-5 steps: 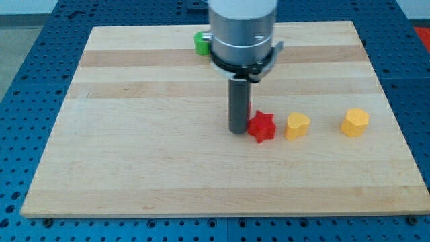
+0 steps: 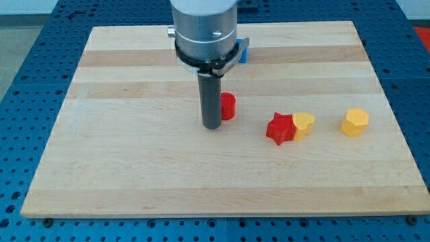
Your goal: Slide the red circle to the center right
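Note:
The red circle (image 2: 228, 106) stands near the middle of the wooden board (image 2: 134, 168). My tip (image 2: 212, 126) rests on the board just to the circle's left, touching or nearly touching it. A red star (image 2: 280, 128) lies to the right, pressed against a yellow block (image 2: 304, 124). A yellow hexagon-like block (image 2: 354, 122) sits further right, near the centre right of the board.
A blue block (image 2: 244, 50) shows partly behind the arm's body at the view's top. The board's right edge runs just beyond the yellow hexagon-like block. The blue perforated table (image 2: 27, 81) surrounds the board.
My tip has moved left, from the red star to the red circle's left side. The red star has shifted right against the yellow block. The green block is now hidden behind the arm.

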Motion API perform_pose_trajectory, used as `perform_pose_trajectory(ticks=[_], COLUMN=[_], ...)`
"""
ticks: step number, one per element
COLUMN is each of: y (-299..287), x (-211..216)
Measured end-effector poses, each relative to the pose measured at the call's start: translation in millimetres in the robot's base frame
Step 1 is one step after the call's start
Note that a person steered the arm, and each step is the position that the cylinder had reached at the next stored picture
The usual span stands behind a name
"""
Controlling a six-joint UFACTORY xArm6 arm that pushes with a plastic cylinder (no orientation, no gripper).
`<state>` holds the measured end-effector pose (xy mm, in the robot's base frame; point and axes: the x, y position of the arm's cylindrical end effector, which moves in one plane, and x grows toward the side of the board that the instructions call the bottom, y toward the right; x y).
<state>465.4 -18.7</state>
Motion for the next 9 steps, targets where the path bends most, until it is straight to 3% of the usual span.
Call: perform_pose_trajectory(ticks=[2, 4, 7, 9], y=[21, -2, 29, 36], x=[-34, -73, -74, -49])
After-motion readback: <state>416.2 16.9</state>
